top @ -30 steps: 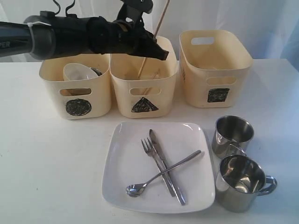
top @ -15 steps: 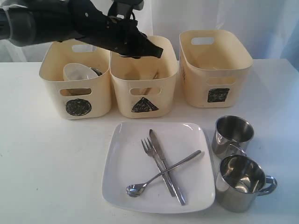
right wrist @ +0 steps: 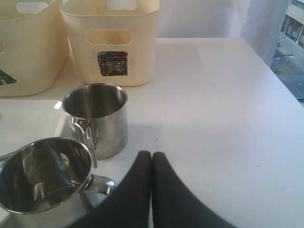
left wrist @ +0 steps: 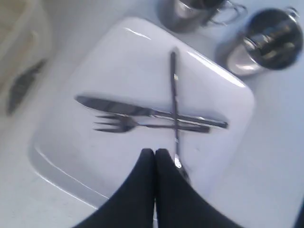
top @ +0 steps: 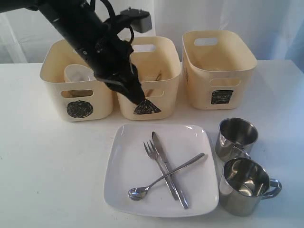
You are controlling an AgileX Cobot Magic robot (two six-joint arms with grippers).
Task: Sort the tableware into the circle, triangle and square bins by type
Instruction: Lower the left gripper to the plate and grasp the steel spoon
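In the centre-bottom of the exterior view a large white square plate (top: pixel 126 190) sits on the white bench (top: pixel 47 166). On it lie a steel fork (top: pixel 150 149) and a steel table knife (top: pixel 180 197) side by side. A steel spoon (top: pixel 190 162) crosses over both on a slant, its bowl towards the plate's lower left.

At the lower right, just beside the plate, stand two steel handled mugs, upright and close together, one (top: pixel 236 137) behind the other (top: pixel 244 185).

Across the upper half three cream plastic bins stand in a row. The left one is marked with a black circle (top: pixel 57 90) and holds a white bowl (top: pixel 78 73). The middle one is marked with a black triangle (top: pixel 161 61), and thin wooden chopsticks (top: pixel 157 76) show inside it, partly hidden. The right one is marked with a black square (top: pixel 218 61).

The black left arm comes in from the upper left. The left end effector (top: pixel 137 97) points down in front of the triangle bin's front wall, just above the triangle mark. In the left wrist view its two fingers (left wrist: pixel 164 164) are pressed flat together with nothing between them, above the plate and cutlery.

The right end effector (right wrist: pixel 151 154) appears only in its wrist view. Its fingers are likewise closed tight on nothing, over bare bench near the two mugs.
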